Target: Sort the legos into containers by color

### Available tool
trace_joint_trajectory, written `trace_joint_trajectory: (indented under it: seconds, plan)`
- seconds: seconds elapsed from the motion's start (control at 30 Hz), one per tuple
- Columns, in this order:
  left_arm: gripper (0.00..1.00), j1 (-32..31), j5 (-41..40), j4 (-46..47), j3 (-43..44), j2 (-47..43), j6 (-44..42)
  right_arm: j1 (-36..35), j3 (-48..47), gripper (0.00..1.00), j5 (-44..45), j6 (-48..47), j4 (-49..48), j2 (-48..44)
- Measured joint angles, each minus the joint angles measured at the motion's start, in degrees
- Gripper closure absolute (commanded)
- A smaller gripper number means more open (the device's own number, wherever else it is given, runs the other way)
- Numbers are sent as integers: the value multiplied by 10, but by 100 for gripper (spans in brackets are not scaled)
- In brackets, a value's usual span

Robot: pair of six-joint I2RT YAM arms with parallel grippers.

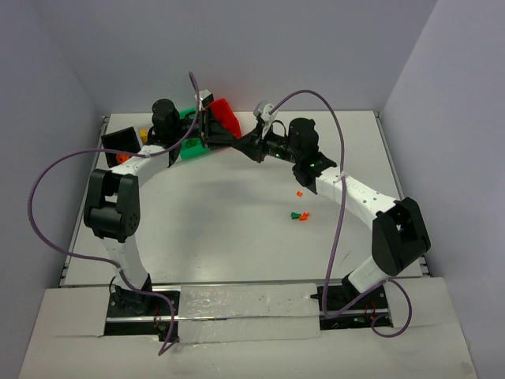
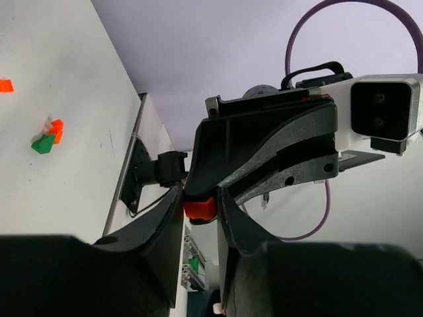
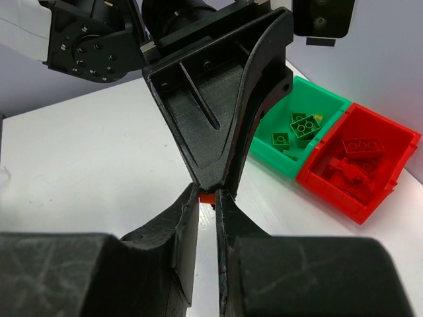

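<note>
While both claws meet tip to tip above the back of the worktop (image 1: pixel 229 237), one orange lego (image 2: pixel 200 209) sits between them.
The right claw (image 3: pixel 207 199) is narrow, pinching the orange lego at its fingertips. The left claw (image 2: pixel 201 206) is closed around the same piece, a finger against each side. Below, the green bin (image 3: pixel 272 158) holds green bricks (image 3: pixel 303 125) and the red bin (image 3: pixel 330 193) just beside it holds red bricks (image 3: pixel 353 165). Loose legos (image 1: pixel 300 215), orange and green, lie mid-worktop.
</note>
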State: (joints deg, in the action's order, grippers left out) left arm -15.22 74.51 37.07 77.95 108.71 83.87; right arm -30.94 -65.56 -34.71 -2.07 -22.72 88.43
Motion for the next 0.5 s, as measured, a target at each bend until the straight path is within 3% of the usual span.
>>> trace_joint_trajectory:
  seconds: [0.13,0.23,0.3,0.33,0.5]
  plan:
    - [100,1,0,6,0,1,9,-1,-1,87,2,-4,0,0]
    - [100,4,0,25,-2,1,25,-1,-3,69,5,-6,0,0]
    - [100,9,0,42,-5,1,34,-4,-5,63,9,-8,0,0]
    - [100,11,2,50,-7,1,38,-5,-5,47,11,-8,0,0]
    - [100,31,4,69,-13,1,44,-7,-5,26,22,-21,9,-1]
